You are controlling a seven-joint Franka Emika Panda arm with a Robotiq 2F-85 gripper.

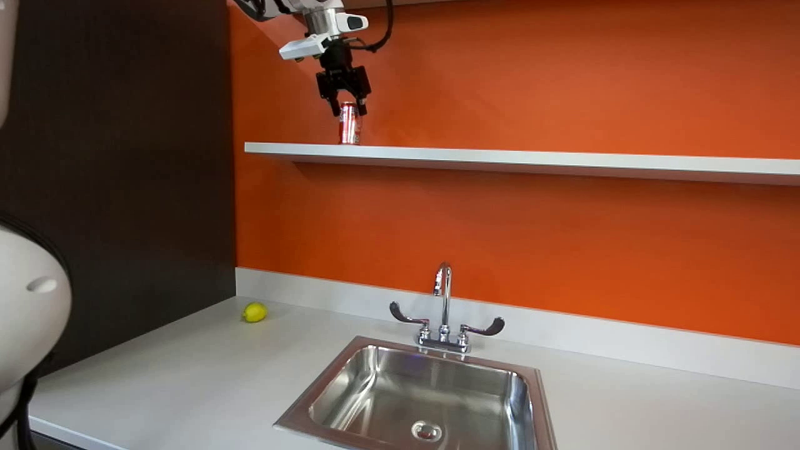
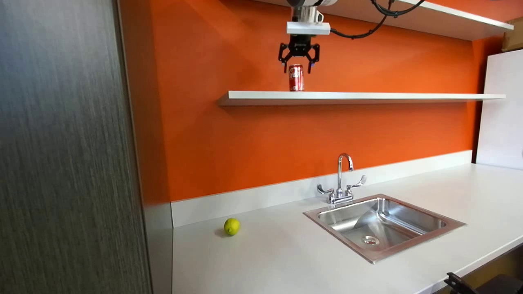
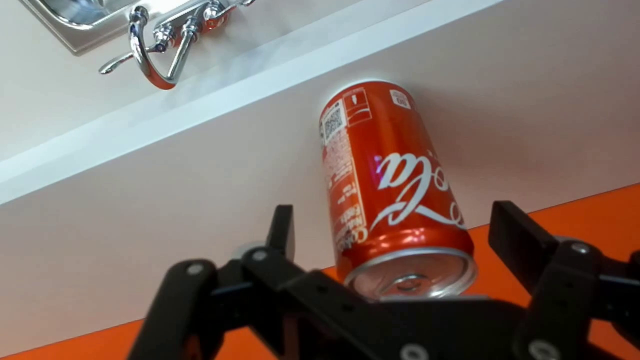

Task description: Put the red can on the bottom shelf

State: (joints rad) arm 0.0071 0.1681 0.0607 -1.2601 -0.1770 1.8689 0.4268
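- The gripper [image 2: 297, 70] has its fingers [image 3: 283, 230] parted, one to each side of the can [image 3: 395, 182] at its top, gaps showing both sides; nothing is grasped.
- The can stands upright on the shelf [image 1: 522, 159], nearer the front edge than the wall [image 1: 562, 244]. Long axis vertical, tab end up toward the gripper; its lettering reads inverted in the wrist view.
- Handling, by my guess: thin, slick metal, stiff if full, easily dented if empty; which, I can't tell. Hold lightly across the straight side, below the shoulder.
- The shelf is the lower one, beneath an upper shelf [image 2: 441, 22]. Placing looks done; backing straight up without brushing the can should suffice.
- Beyond, well below: tap [image 3: 182, 54] and sink [image 3: 79, 41].
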